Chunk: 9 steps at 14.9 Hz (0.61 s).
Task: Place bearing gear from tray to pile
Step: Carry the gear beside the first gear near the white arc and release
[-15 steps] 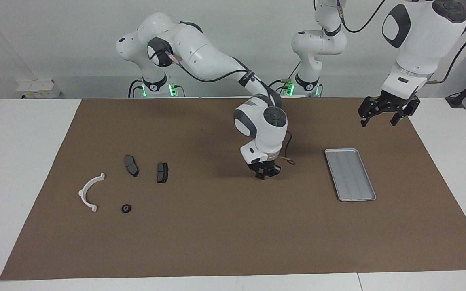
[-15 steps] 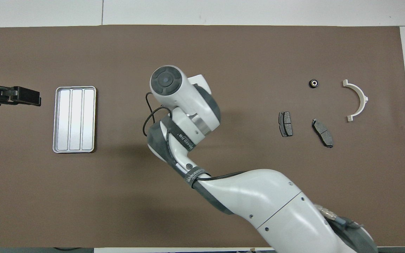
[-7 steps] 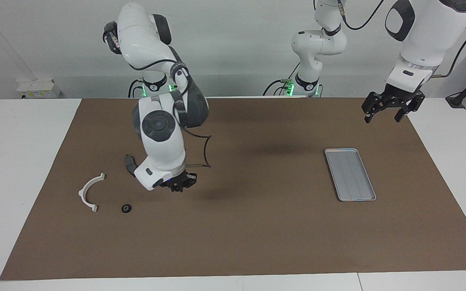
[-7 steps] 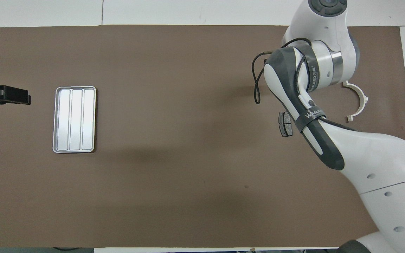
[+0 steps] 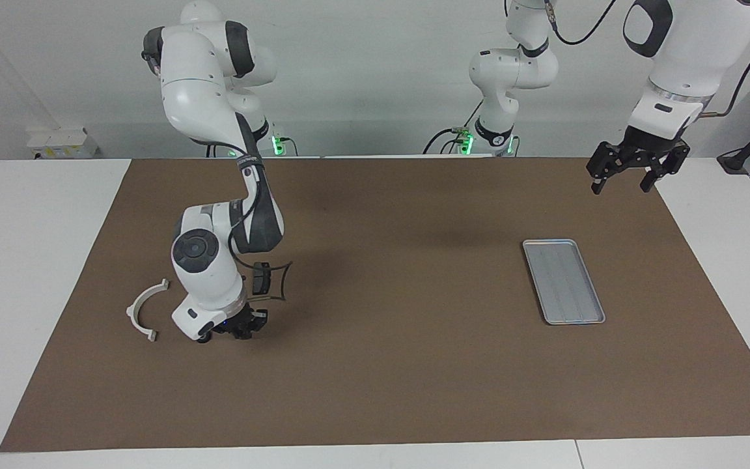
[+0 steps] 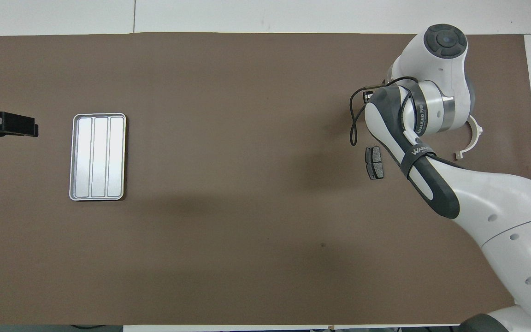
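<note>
Hanging low over the brown mat (image 5: 375, 365), the right pincer (image 5: 239, 327) sits at the right arm's end of the surface (image 5: 43, 273), fingertips partly closed; whether anything is pinched between them can't be made out. It's down among the pile: the white curved bracket (image 5: 142, 309) lies just beside it toward the right arm's end, and one dark brake-pad piece (image 5: 260, 279) lies just beside it, nearer to the robots, partly covered by the wrist cable. In the overhead view the right arm covers most of this spot, so only that pad (image 6: 374, 162) and part of the bracket (image 6: 472, 139) show. A bearing gear can be partly seen under the right wrist in the facing view; the rest is hidden. Printed lettering runs along the black band of the right arm's forearm (image 6: 416, 151), too small to read reliably. Left pincer (image 5: 632, 174) hangs with fingers spread apart, holding nothing, over the mat's edge at the left arm's end, waiting. Tray (image 5: 564, 281) lies flat on the mat near the left arm's end, well apart from the pile, ribs lengthwise, nothing visible in it.
</note>
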Motion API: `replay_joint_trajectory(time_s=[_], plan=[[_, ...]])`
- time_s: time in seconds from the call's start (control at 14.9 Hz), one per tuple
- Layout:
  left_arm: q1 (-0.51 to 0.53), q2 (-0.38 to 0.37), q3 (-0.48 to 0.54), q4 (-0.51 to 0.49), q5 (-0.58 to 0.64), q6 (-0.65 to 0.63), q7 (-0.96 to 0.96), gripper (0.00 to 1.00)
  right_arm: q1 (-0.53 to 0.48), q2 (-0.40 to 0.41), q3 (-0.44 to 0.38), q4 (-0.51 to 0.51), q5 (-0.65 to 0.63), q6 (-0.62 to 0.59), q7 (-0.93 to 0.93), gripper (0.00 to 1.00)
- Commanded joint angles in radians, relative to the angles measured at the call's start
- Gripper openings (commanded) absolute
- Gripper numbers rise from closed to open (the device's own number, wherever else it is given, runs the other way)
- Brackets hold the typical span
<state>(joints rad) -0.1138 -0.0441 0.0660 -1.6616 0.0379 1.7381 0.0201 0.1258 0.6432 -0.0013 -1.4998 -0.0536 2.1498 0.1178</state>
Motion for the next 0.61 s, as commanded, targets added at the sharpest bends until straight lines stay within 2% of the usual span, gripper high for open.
replay_joint_trajectory(time_s=[0.0, 0.07, 0.13, 0.2, 0.54], plan=[[0.000, -0.017, 0.001, -0.012, 0.011, 0.015, 0.009, 1.00, -0.015, -0.050, 0.014, -0.082, -0.015, 0.048, -0.009, 0.00], [-0.001, -0.017, 0.001, -0.012, 0.011, 0.015, 0.009, 1.00, -0.014, -0.050, 0.014, -0.082, -0.015, 0.047, -0.004, 0.00], [-0.001, -0.017, 0.001, -0.012, 0.011, 0.017, 0.011, 1.00, -0.014, -0.050, 0.014, -0.083, -0.015, 0.045, -0.003, 0.14], [-0.001, -0.017, 0.001, -0.012, 0.011, 0.021, 0.009, 1.00, -0.014, -0.051, 0.014, -0.083, -0.014, 0.045, -0.001, 0.99], [0.017, -0.001, -0.009, -0.007, 0.010, 0.008, -0.006, 1.00, -0.017, -0.069, 0.014, -0.080, -0.014, 0.025, -0.003, 1.00]])
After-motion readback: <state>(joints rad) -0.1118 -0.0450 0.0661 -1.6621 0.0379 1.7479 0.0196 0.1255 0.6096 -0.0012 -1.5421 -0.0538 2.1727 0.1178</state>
